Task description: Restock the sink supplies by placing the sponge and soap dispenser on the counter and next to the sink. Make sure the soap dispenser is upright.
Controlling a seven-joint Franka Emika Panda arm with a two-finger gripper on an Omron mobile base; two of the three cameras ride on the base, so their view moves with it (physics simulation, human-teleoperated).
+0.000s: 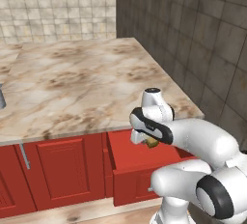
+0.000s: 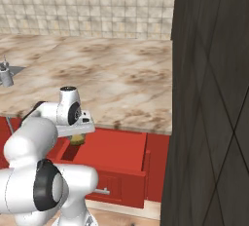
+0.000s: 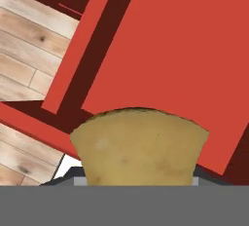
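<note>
Hand view: sponge [image 3: 139, 147] clamped in closed gripper [image 1: 151, 142], above open red drawer [image 1: 140, 162] below counter [image 1: 87, 88] front edge. Advice: lift clear of edge before carrying toward sink.

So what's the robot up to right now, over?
Gripper shut on the sponge, above the open red drawer. Counter just above, sponge not yet on it. Nothing in the way that I can see.
</note>
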